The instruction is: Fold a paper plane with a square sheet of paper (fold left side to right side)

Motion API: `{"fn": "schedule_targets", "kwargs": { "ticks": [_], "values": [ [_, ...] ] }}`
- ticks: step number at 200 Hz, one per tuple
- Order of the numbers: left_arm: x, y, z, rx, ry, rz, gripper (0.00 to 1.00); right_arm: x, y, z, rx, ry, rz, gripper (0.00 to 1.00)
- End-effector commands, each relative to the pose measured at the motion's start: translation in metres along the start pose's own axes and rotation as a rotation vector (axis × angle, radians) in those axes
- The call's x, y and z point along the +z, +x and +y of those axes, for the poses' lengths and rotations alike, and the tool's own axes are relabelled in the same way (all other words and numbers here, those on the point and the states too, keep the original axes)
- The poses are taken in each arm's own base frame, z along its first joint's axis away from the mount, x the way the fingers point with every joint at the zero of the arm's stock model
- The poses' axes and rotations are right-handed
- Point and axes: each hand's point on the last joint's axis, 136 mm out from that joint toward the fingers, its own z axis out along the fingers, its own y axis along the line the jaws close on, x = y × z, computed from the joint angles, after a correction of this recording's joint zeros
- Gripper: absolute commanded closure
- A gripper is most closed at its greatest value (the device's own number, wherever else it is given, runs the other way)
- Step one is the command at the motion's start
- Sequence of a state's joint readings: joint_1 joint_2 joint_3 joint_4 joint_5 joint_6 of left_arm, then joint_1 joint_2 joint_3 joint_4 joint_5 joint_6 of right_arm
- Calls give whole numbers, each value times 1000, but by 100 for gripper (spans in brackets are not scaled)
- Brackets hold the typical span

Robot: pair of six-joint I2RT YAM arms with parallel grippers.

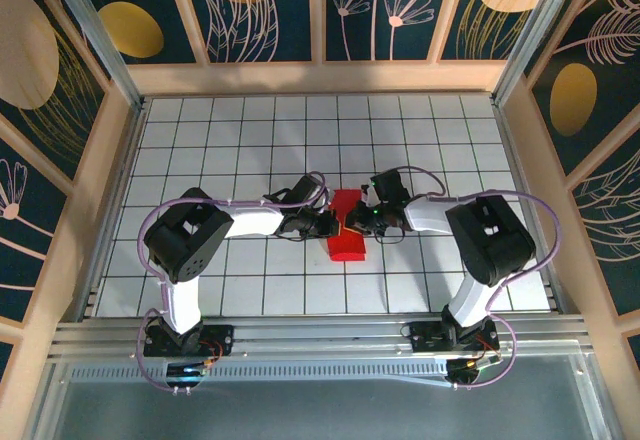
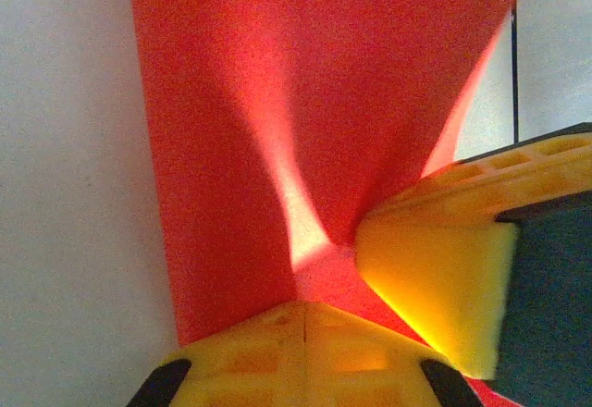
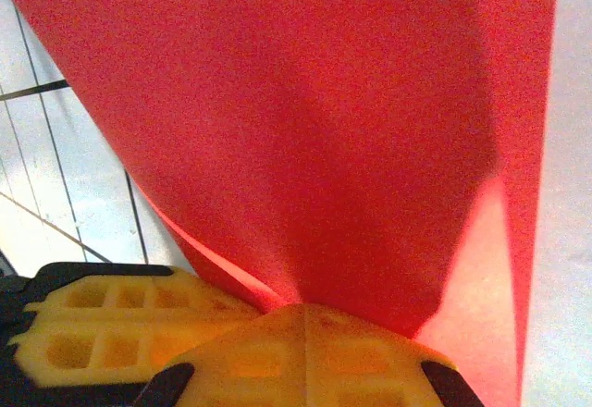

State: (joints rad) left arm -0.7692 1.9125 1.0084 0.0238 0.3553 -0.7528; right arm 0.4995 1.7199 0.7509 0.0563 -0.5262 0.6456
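Observation:
The square sheet of paper (image 1: 347, 240) is bright red and lies partly folded at the table's middle, between the two arms. My left gripper (image 1: 328, 224) is shut, and its tips rest against the sheet's left side (image 2: 303, 307). My right gripper (image 1: 362, 222) is shut at the sheet's right side. In the right wrist view a raised flap of the sheet (image 3: 305, 120) narrows straight into the right gripper's tips (image 3: 303, 309). In the left wrist view a bright ridge in the sheet (image 2: 277, 83) runs toward the left gripper's yellow fingertips. No finished paper plane is in view.
The white grid table (image 1: 230, 140) has wooden walls at the back and on both sides. The two grippers are nearly tip to tip. The left gripper's yellow fingers (image 3: 111, 324) sit just left of the right gripper.

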Motion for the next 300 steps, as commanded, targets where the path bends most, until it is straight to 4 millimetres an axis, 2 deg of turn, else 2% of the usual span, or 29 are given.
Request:
{"fn": "schedule_targets", "kwargs": {
  "ticks": [1, 56, 103, 121, 164, 221, 258, 300],
  "values": [
    [12, 18, 28, -35, -103, 56, 100, 5, -6, 12, -15, -40, -2, 100],
    [13, 20, 30, -27, -116, 62, 100, 7, -9, 18, -31, -51, -10, 100],
    [14, 22, 31, -23, -121, 66, 100, 6, -22, 28, -59, -52, -29, 100],
    [15, 23, 30, -22, -120, 67, 100, 7, -23, 25, -60, -41, -31, 100],
    [16, 24, 31, -19, -121, 71, 100, 18, -16, 0, -19, 44, 8, 100],
    [14, 20, 25, -16, -102, 59, 100, 19, 2, -28, 34, 125, 30, 100],
    [5, 7, 8, -21, -61, 17, 99, 17, 6, -35, 52, 148, 30, 100],
    [-12, -15, -19, -29, 22, -49, 96, 17, 8, -37, 54, 156, 34, 100]
  ]
}}
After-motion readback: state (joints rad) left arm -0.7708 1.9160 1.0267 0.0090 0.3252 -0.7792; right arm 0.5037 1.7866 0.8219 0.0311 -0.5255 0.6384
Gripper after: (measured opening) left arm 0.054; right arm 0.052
